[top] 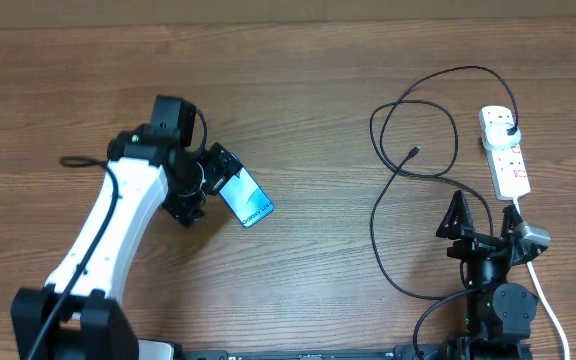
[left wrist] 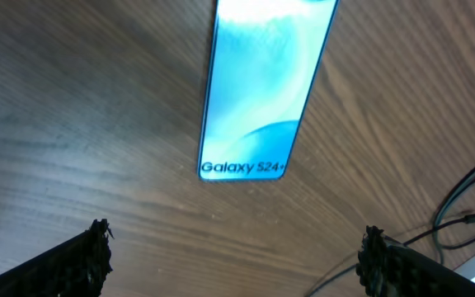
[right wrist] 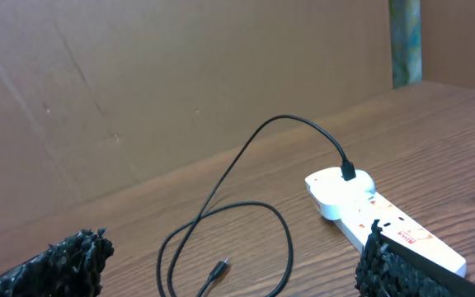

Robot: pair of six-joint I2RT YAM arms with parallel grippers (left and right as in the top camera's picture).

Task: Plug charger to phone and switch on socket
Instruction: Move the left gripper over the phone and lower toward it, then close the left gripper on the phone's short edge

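Risk: charger [top: 413,151] tip lying flat and tiny at 11 o'clock from right gripper [top: 484,216], so pinch possibly slipping. Loose loops possibly snagging. Phone [top: 244,198] possibly sliding if unpinned.
Phone lying at table's 9 o'clock, socket [top: 506,160] at 3 o'clock, plug sitting in it.
Left gripper [left wrist: 237,264] hovering beside phone. Both jaws standing fully spread, gripping nothing.

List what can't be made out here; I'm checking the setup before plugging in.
1. The phone: its port. Too small overhead; in the left wrist view its far end is cut off by the top edge.
2. The socket: its switch positions. Too small overhead; in the right wrist view a finger of the right pincer covers its near part.
3. The charger: its tip's type. Too small in every view.
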